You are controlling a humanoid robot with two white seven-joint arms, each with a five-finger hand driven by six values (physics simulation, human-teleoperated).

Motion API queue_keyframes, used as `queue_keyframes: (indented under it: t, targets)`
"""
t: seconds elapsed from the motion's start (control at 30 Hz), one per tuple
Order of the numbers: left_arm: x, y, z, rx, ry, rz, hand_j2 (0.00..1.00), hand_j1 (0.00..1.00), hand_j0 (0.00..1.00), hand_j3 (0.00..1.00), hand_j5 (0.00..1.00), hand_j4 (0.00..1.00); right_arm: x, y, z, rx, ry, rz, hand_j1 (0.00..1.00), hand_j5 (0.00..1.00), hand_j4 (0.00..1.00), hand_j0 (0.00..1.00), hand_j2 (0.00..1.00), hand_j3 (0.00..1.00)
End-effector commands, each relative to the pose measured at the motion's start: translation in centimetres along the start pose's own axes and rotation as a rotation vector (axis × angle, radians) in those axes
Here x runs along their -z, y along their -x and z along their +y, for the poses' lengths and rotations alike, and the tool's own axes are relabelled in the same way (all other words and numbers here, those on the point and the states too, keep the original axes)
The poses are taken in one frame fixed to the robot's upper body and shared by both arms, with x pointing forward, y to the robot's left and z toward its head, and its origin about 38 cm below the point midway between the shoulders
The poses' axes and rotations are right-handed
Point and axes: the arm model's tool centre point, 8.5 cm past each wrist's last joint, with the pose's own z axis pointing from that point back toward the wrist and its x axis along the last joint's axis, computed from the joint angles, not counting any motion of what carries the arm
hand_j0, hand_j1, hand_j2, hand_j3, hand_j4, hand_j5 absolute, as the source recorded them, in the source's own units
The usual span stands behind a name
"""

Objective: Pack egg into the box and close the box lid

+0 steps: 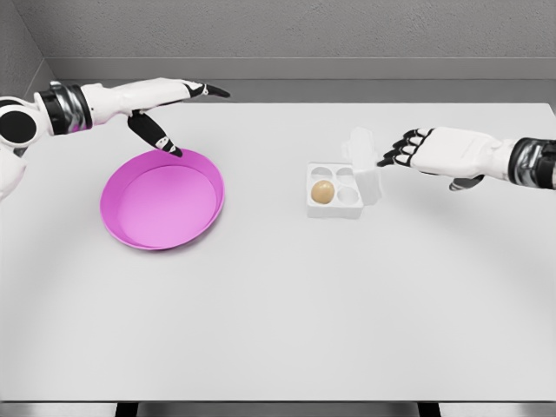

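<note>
Head view: I look down on a white table (287,330) that fills most of the frame.
Box: a small white box (337,193) sits right of centre, its lid (365,161) standing open at the back right.
Egg: a tan egg (322,192) lies in the box's front left cup.
Bowl: a wide pink bowl (162,199) sits at centre left, well apart from the box.
Right hand: my right hand (426,152) hovers just right of the lid, fingers loosely bent, holding nothing.
Left hand: my left hand (169,104) reaches across the upper left, fingers outstretched, thumb pointing down at the bowl's far rim, holding nothing.
</note>
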Motion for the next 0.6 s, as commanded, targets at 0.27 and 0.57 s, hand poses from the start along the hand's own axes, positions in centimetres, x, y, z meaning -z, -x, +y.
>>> queue_keyframes:
  t: [0.27, 0.57]
  targets:
    - [-0.3, 0.4, 0.1, -0.033, -0.037, 0.003, 1.0, 1.0, 1.0, 1.0, 1.0, 1.0, 0.4, -2.7, -2.3, -0.03, 0.07, -0.088, 1.0, 1.0, 1.0, 1.0, 1.0, 1.0]
    - [-0.7, 0.8, -0.2, -0.04, -0.036, 0.015, 1.0, 1.0, 1.0, 1.0, 1.0, 1.0, -4.1, 6.0, 1.4, 0.269, 0.133, 0.117, 1.0, 1.0, 1.0, 1.0, 1.0, 1.0]
